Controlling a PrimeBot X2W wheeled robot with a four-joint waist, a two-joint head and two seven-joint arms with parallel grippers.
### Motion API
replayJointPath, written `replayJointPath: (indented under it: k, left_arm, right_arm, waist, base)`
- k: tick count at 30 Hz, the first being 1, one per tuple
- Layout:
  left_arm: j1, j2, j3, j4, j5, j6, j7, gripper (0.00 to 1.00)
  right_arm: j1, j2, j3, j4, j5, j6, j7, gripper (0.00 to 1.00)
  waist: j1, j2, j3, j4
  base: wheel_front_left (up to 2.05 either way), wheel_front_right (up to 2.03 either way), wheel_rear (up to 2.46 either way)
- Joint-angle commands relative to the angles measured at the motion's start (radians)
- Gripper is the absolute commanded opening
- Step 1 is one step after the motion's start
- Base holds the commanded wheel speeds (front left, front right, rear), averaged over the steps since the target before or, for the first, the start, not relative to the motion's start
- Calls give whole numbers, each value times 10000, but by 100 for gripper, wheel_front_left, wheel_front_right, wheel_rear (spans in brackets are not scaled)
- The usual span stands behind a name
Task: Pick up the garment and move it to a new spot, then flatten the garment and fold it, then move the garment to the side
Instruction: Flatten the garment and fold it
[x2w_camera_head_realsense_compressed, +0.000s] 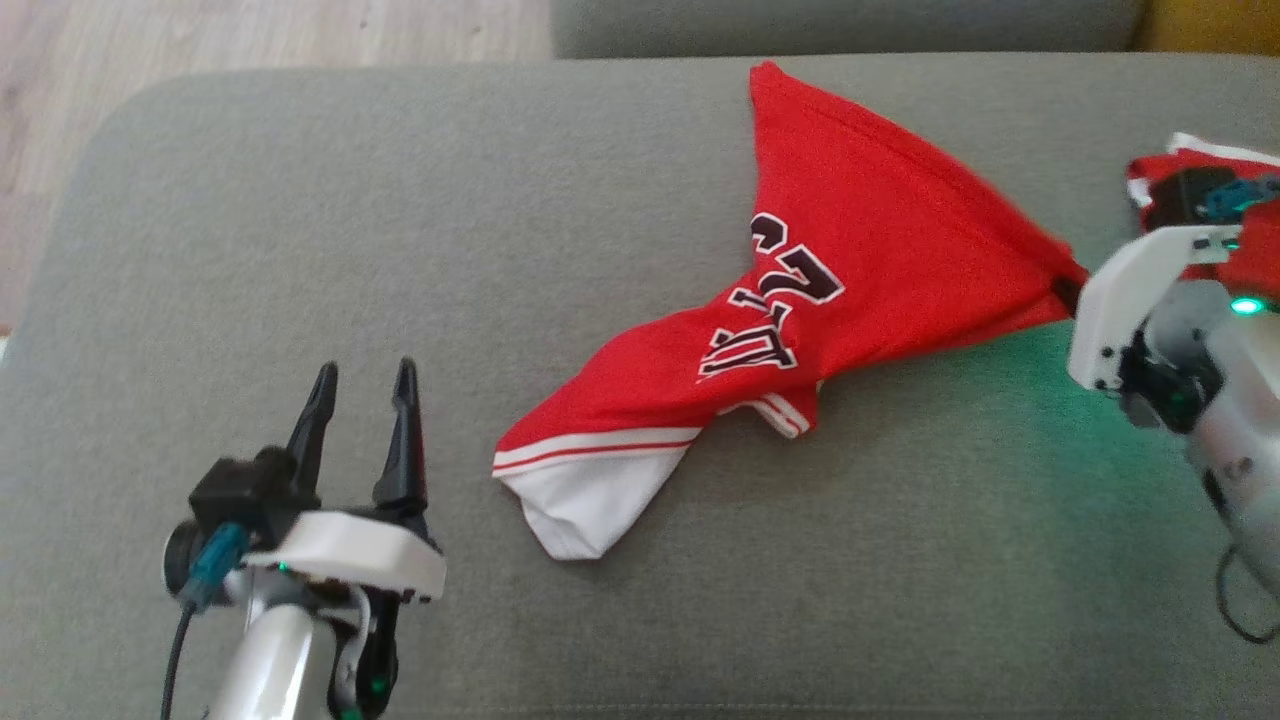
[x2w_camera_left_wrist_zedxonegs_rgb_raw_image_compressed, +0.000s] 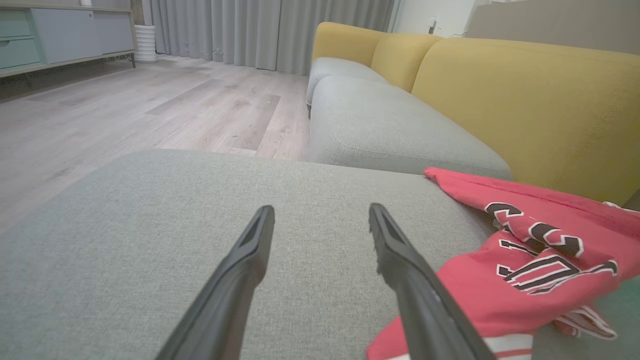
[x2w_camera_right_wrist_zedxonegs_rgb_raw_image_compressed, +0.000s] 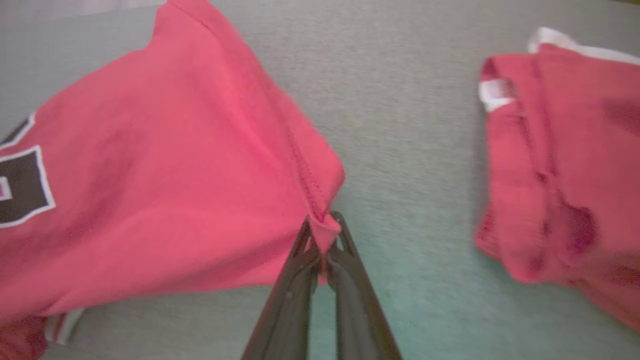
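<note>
Grey cushion (x2w_camera_head_realsense_compressed: 300, 200) under red garment (x2w_camera_head_realsense_compressed: 850, 230): light, limp, likely slippery. Your right hand (x2w_camera_right_wrist_zedxonegs_rgb_raw_image_compressed: 322, 225) pinches seam corner; left hand (x2w_camera_head_realsense_compressed: 365, 370) wide, empty. Grip hems, seams for firmer hold.

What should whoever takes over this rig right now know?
Right gripper: fingers shut on a seamed corner of the red garment; the cloth is stretched taut toward it.
Left gripper: open, empty, beside the garment's white-trimmed end.
Garment: twisted, unfolded, on the grey cushion. More red cloth lies past the right gripper.
Done: grasp.
Left: move it, flatten, fold, set aside.
</note>
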Motion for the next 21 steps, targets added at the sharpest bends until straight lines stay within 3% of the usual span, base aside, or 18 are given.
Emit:
replayJointPath:
  k: [1,12,18,19,20,21]
  left_arm:
    - [-105,192,439,-309,-65,74,-101,100]
    - [468,280,614,-555,-214,229,-111,100]
    - [556,380,629,-641,-266,238,-107,100]
    - [566,386,628,-668,-271,252,-100,100]
    - [575,390,622,-694,-275,265,-91,100]
    - [585,394,615,-715,-279,277,-75,100]
  right_arm:
    - [107,-303,140,-367,-38,-7,113,0]
    - [2191,-2397,465,-3452,625,-7,2519,0]
    - [3679,-2899,-99,-4543,525,-7,3432,0]
    - [3861,-2874,-255,-4666,446,-7,3468,8]
    - [4023,-2824,-406,-4783,352,-7,3494,49]
    - [4162,-2753,-574,-4898,251,-7,3505,100]
  waist:
    - [0,0,-242,-265]
    - [0,0,-795,-925]
    - [0,0,-825,-911]
    - [0,0,-820,-904]
    - [0,0,-817,-895]
    - [0,0,-817,-890]
  base:
    - [0,0,0]
    - [0,0,0]
    - [0,0,0]
    - [0,0,0]
    - [0,0,0]
    - [0,0,0]
